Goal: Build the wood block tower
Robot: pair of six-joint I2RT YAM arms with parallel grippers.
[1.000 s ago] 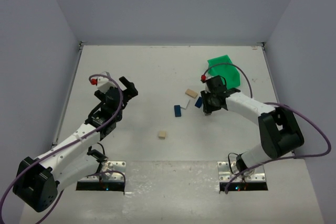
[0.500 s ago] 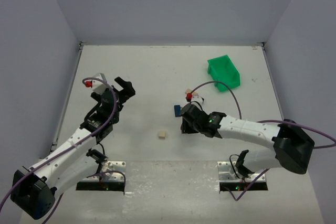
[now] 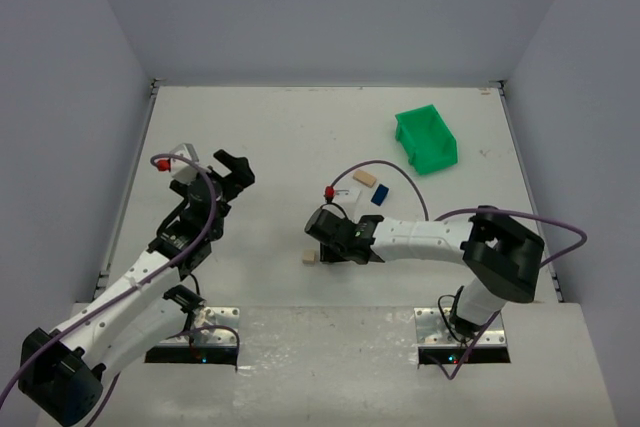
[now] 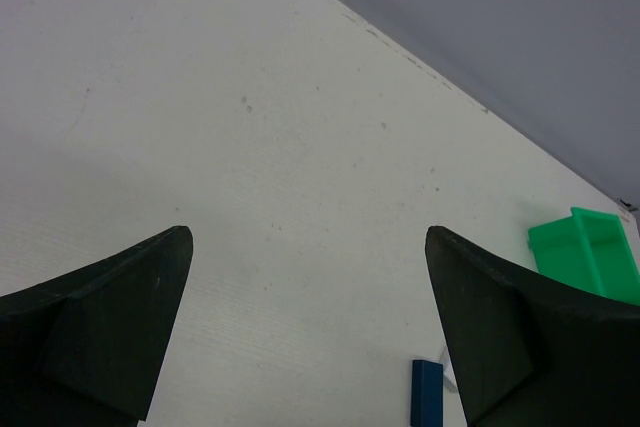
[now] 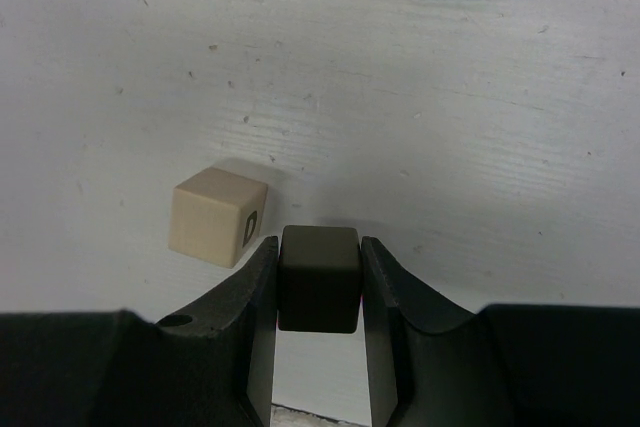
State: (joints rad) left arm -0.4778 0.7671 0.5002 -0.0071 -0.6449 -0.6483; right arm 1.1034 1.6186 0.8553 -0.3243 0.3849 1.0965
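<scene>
The left end effector [image 3: 236,166] hung over the counter [image 3: 280,127] with its fingers wide apart, holding nothing. To its right, a tan cube [image 5: 217,217] sat alone on the counter. The right end effector [image 5: 318,247] was clamped on a dark grey cube [image 5: 318,282] just beside the tan one, not above it. Farther right, a dark blue piece [image 3: 379,196] and a pale plank [image 3: 366,178] lay loose, near a green bin [image 3: 427,139]. No block rested on another, so the build looked barely begun, with every stacking step left to do.
</scene>
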